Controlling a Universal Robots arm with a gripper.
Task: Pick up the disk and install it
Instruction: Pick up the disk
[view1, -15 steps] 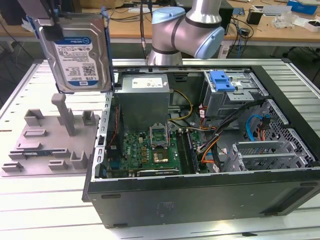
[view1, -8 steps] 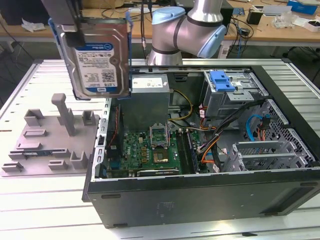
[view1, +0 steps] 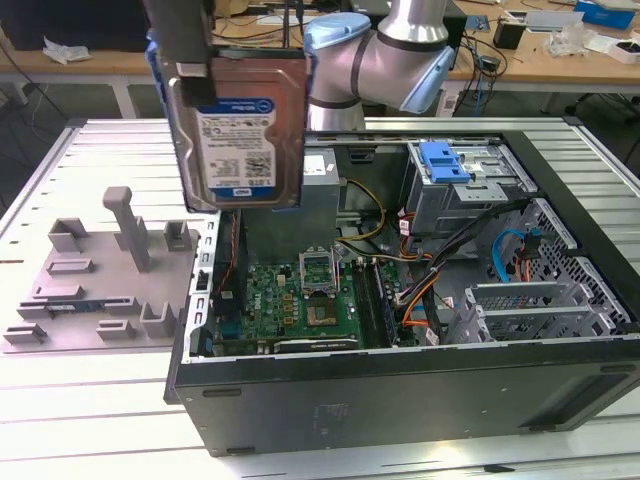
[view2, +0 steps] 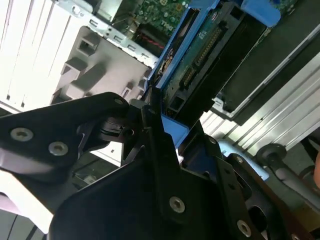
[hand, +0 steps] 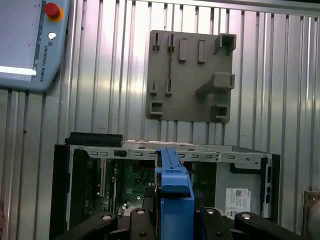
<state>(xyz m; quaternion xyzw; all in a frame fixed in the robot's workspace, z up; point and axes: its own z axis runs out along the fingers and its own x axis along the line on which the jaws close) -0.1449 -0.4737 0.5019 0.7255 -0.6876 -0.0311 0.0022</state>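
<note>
– Now, where is the disk?

– Raised in the air and upright, with its white-and-blue label turned toward the exterior view. It hangs above the end of the open computer case that lies toward the exterior view's left, touching neither the case nor the motherboard beneath it.

– And the claw?

– The gripper is clamped on the disk. In both wrist views its black fingers press against the blue plastic bracket from either side. The silver and blue robot arm reaches in from behind the case.

– What surrounds it?

– The case lies on its side on a slatted metal table, its interior exposed. Orange, yellow and black cables cross the middle of the case. A bright blue latch sits on a grey metal cage at the far side, toward the exterior view's right. A grey plastic fixture with upright posts rests flat on the table just beside the case, on the exterior view's left. In the first wrist view a grey pendant with a red button lies on the table, well apart from the fixture.
</note>
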